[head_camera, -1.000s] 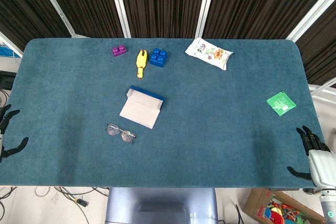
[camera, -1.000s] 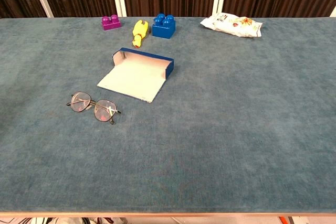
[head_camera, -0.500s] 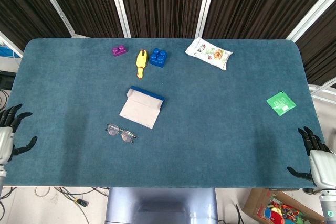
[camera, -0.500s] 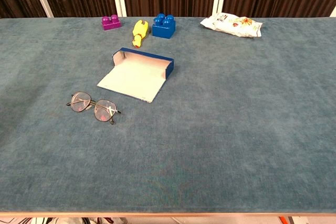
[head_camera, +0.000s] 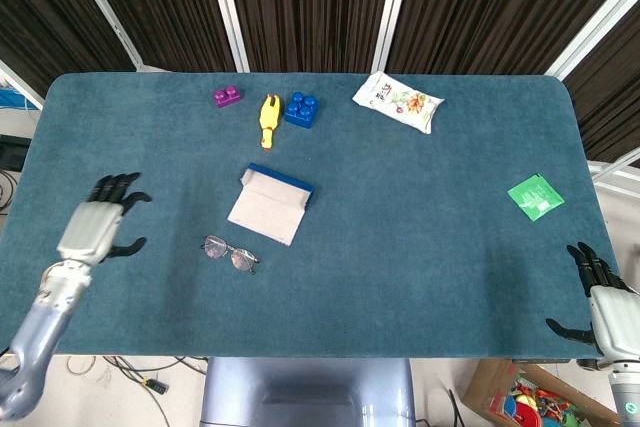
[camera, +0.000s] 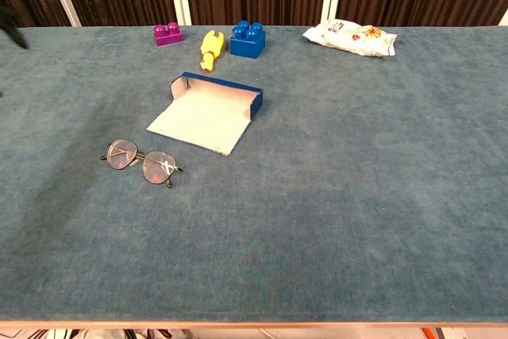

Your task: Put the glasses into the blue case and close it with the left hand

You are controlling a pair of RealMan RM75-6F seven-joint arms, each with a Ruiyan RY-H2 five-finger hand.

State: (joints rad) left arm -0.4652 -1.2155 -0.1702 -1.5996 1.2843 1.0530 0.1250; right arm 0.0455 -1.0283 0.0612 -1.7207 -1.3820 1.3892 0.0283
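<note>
Thin-framed glasses (head_camera: 229,253) (camera: 142,161) lie flat on the blue-green table, just in front of the blue case. The blue case (head_camera: 271,203) (camera: 208,112) lies open, its pale lid flap spread toward the glasses. My left hand (head_camera: 96,224) hovers over the table's left side, fingers spread and holding nothing, well to the left of the glasses. Only a dark fingertip (camera: 8,20) of it shows at the chest view's left edge. My right hand (head_camera: 600,299) stays at the table's front right corner, fingers apart and empty.
Along the far edge sit a purple brick (head_camera: 227,97), a yellow toy (head_camera: 268,120), a blue brick (head_camera: 302,109) and a white snack bag (head_camera: 397,101). A green packet (head_camera: 535,196) lies at the right.
My left hand has come in from the table's left edge, down and to the right over the surface toward the glasses. The right hand, glasses and case have not moved.
</note>
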